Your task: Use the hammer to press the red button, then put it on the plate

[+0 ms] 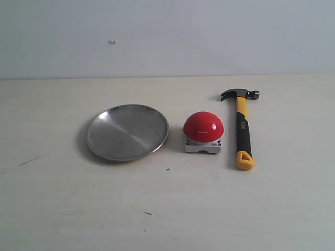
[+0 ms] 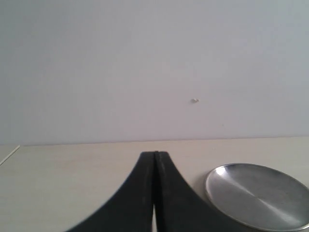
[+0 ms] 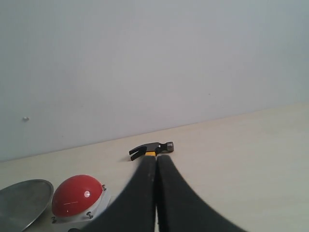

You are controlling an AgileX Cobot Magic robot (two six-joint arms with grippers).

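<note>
The hammer lies flat on the table at the right, dark head at the far end, yellow loop toward the near edge. Just left of it sits the red button on its grey-white base, and left of that rests the silver plate. Neither gripper shows in the exterior view. My left gripper is shut and empty, with the plate off to its side. My right gripper is shut and empty; beyond its tips shows the hammer's head, the handle hidden behind the fingers, and the red button to one side.
The pale table meets a plain white wall along its far edge. A few small dark marks dot the tabletop. A sliver of the plate shows in the right wrist view.
</note>
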